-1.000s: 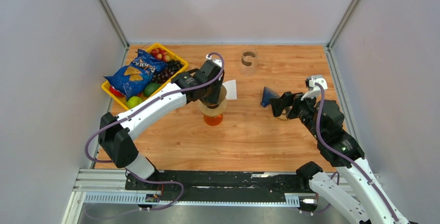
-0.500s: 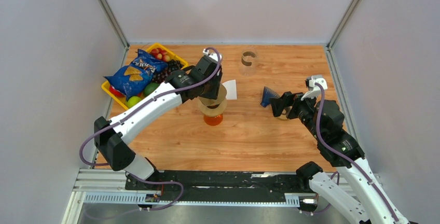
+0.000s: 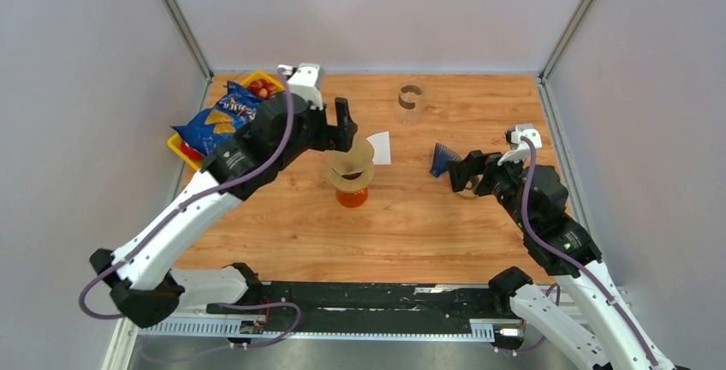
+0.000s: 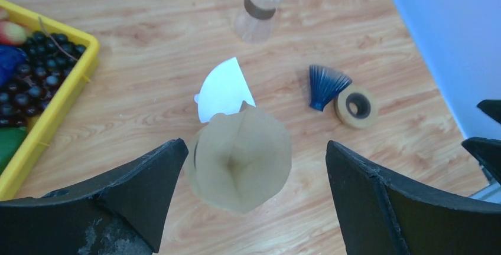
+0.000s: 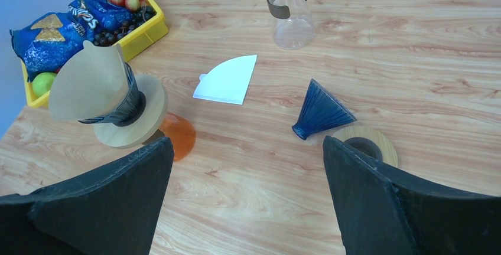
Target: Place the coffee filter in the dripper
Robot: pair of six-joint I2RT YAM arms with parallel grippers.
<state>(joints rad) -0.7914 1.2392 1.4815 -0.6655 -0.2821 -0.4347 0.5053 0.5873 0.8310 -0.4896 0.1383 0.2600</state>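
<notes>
A brown paper coffee filter [image 3: 352, 162] [image 4: 242, 157] [image 5: 88, 84] stands open in the dripper [image 5: 123, 111], a dark cone in a wooden collar [image 3: 351, 182] on an orange base [image 5: 177, 136]. My left gripper [image 3: 344, 128] [image 4: 257, 149] hovers above it, open and holding nothing, apart from the paper. A white filter [image 3: 379, 147] [image 4: 223, 90] [image 5: 227, 81] lies flat on the table just behind the dripper. My right gripper [image 3: 458, 173] [image 5: 247, 143] stands open and empty at the right, over the wooden ring.
A blue ribbed cone [image 3: 443, 159] [image 5: 319, 113] lies on its side beside a wooden ring [image 4: 356, 106] [image 5: 366, 144], close to the right gripper. A glass carafe [image 3: 411, 101] [image 5: 289, 13] stands at the back. A yellow basket [image 3: 178, 142] [image 5: 145, 33] of fruit and chips is at the left.
My left gripper has opened, let go of the brown filter and risen back toward the left. The filter stays in the dripper. The right arm has not moved.
</notes>
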